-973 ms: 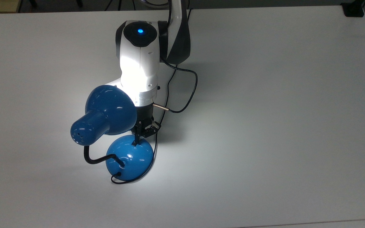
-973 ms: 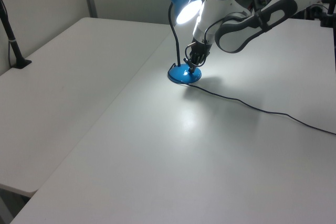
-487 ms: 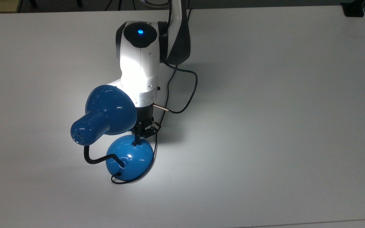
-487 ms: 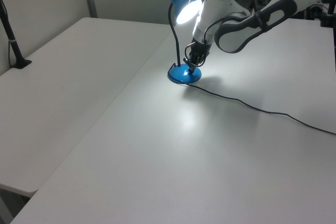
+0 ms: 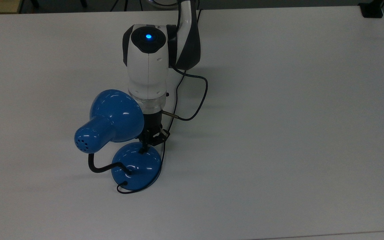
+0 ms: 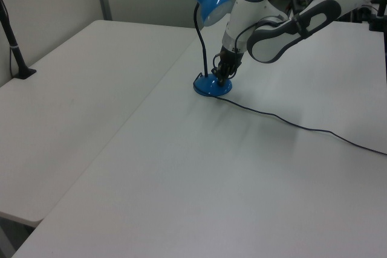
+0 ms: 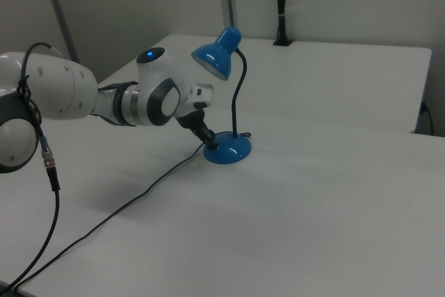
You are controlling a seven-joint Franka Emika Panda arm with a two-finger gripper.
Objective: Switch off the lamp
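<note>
The lamp is dark: no glow comes from its blue bell shade [image 5: 115, 115] and no bright patch lies on the table. The shade [image 6: 210, 1] stands on a black bendy neck [image 5: 100, 168] above the blue dome base [image 5: 137, 165]. My gripper [image 5: 142, 149] points down from the white wrist, its fingers shut into one narrow black tip that touches the top of the dome on the side nearest the arm. The same contact shows in the left view, gripper [image 6: 222, 80] on base [image 6: 211, 86], and in the right view, gripper [image 7: 210, 142] on base [image 7: 228, 149].
The lamp's thin black cord [image 6: 302, 126] trails from the base across the white table [image 5: 278, 133]. A looped arm cable [image 5: 198, 100] hangs beside the wrist. A black clamped post [image 6: 18, 58] stands at the left view's left edge.
The lamp's light has gone out; the bright glare on the wrist, the base and the table has vanished. The gripper tip has stayed on the base, and the wrist has shifted slightly.
</note>
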